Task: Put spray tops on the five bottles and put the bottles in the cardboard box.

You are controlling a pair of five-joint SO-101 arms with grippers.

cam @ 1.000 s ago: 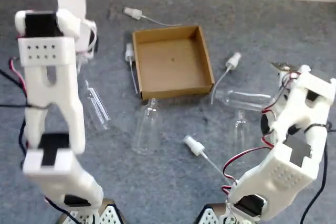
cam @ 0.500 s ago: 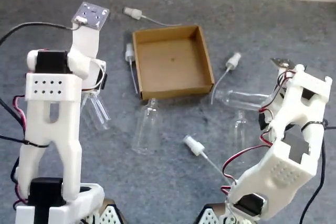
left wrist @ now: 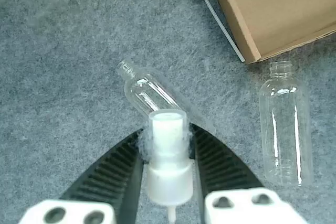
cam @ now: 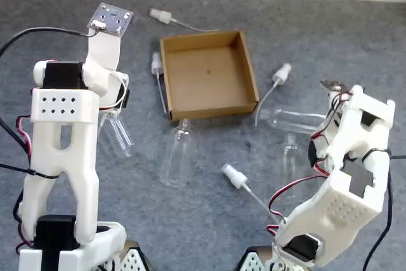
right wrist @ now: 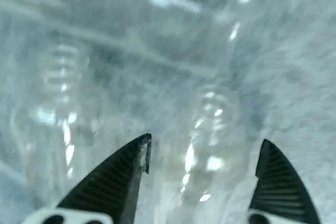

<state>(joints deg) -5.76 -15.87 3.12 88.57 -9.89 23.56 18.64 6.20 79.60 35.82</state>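
1. The left gripper [left wrist: 168,134] hangs over the left side of the grey felt-like surface [cam: 209,226]. Its black fingers are closed tight on a white plastic spray top [left wrist: 168,163].
2. Just beyond that held top, a small clear plastic bottle [left wrist: 148,94] lies on its side on the surface. Its open neck points away from the gripper. I cannot tell whether the top touches the bottle.
3. A second white spray top [cam: 157,65] with a thin tube lies just beside the left wall of the box.
4. A second clear bottle [cam: 177,155] lies on its side just near of the box, with its neck towards the box's near wall.
5. The open brown cardboard box [cam: 212,111] sits at the centre, towards the far side.
6. A third white spray top [cam: 161,15] lies far of the box.
7. A fourth white spray top [cam: 234,176] lies near of the box.
8. A fifth white spray top [cam: 281,73] lies right of the box.
9. A third clear bottle [cam: 293,120] lies crosswise, right of the box.
10. The right gripper [right wrist: 206,144] is low over the right side, spread wide and holding nothing. A fourth clear bottle [right wrist: 209,124] lies between its fingers, and another clear bottle [right wrist: 55,93] lies just outside one finger.
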